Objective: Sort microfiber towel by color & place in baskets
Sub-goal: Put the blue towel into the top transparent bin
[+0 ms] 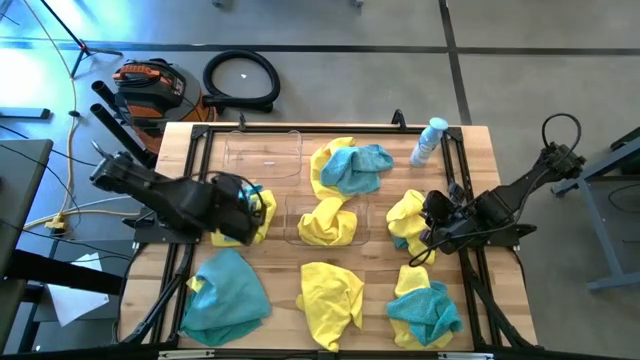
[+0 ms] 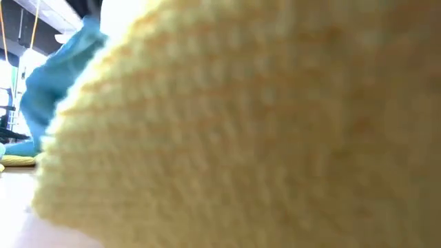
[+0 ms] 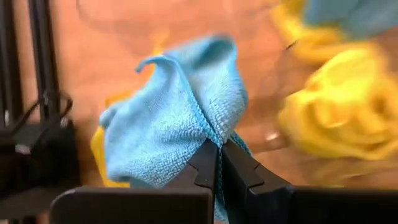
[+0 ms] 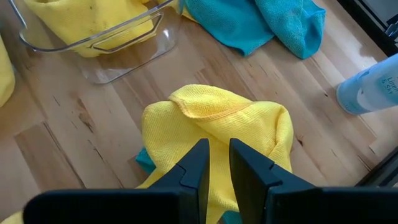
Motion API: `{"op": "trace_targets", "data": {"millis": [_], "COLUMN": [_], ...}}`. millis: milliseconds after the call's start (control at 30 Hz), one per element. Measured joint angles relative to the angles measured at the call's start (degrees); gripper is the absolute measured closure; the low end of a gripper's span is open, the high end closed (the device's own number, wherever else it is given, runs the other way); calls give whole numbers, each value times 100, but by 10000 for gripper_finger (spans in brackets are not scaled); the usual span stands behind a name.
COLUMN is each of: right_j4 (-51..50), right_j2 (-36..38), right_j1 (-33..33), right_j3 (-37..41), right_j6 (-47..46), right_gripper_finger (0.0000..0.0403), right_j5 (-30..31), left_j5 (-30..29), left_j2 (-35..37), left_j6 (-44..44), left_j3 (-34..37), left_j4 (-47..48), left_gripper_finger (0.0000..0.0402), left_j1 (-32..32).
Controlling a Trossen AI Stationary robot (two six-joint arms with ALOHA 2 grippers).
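Left tool (image 3: 217, 163) pinching a teal towel (image 3: 180, 118); right tool (image 4: 217, 163) above a yellow towel (image 4: 217, 118)

- Grey concrete floor (image 1: 520, 60) surrounds the wooden counter (image 1: 380, 262).
- A coiled black hose (image 1: 241, 78) and an orange-black machine (image 1: 150, 88) lie on the floor.

Both arms raised, fingers (image 3: 219, 163) closed.
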State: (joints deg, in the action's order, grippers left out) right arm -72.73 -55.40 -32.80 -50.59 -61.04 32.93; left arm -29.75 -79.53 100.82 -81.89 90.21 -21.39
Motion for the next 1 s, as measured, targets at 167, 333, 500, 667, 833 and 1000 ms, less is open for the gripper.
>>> {"op": "trace_targets", "data": {"millis": [167,333,500,667,833,1000], "right_j4": [29,54,59,57,55,54], "right_j2": [0,-2,-4,-4,-4,-2], "right_j1": [0,0,0,2,2,49], "right_j3": [-2,-2,-2,-2,-2,-2], "right_j6": [0,-37,-241,-325,-568,-653], "right_gripper_finger": [347,347,347,347,347,347], "right_j5": [0,3,26,33,336,656], "left_j5": [-754,-1137,-1499,-1449,-1033,-222], "left_j2": [5,-43,-37,-28,-82,-157], "left_j6": [-1083,-2263,-3485,-4455,-5012,-5432], "left_j3": [-1037,-1768,-2482,-2830,-2365,-1243], "left_j4": [-38,-54,-146,-194,-383,-1192], "left_gripper_finger": [401,401,401,401,401,401], "left_j1": [366,1096,1870,2640,3226,3749]}}
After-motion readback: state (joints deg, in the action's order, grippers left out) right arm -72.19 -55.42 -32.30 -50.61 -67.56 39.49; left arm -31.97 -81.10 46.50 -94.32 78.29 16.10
